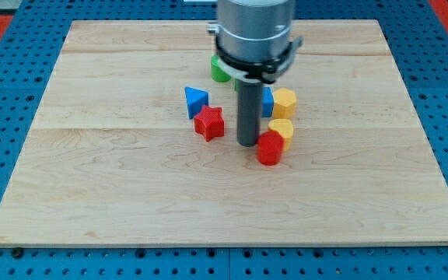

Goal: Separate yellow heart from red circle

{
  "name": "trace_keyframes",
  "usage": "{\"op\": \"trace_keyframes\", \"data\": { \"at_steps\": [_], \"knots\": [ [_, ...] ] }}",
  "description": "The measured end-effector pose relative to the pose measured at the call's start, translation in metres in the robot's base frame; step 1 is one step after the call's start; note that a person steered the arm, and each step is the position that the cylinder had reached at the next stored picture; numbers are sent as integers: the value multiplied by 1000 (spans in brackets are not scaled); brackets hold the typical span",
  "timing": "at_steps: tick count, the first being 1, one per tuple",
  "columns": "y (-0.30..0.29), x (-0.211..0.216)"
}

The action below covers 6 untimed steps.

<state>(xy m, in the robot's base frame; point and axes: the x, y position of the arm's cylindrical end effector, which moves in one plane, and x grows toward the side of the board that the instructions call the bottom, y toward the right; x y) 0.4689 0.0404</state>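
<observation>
Yellow heart (281,129) sits just to the view's right of my tip (247,145), slightly toward the view's top from it, and you can see it touching the red circle (270,148), which overlaps its lower left edge. That red circle lies right beside my tip on the view's right, so close that you cannot tell whether they touch. You have no jaws to read on this rig: the arm ends in a plain dark rod standing upright on the board (92,194).

Beyond the heart, toward the view's top, you find a yellow hexagon (285,102), with a blue block (267,103) just left of it, partly hidden behind the rod. On my tip's left sit a red star (209,123) and a blue triangle (196,101), touching each other. A green block (220,70) peeks from behind the arm's housing at the view's top.
</observation>
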Motion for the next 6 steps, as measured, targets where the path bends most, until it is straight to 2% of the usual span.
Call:
{"op": "trace_keyframes", "data": {
  "at_steps": [2, 3, 4, 5, 6],
  "knots": [
    [9, -38],
    [88, -7],
    [111, 28],
    [85, 48],
    [108, -4]
  ]
}}
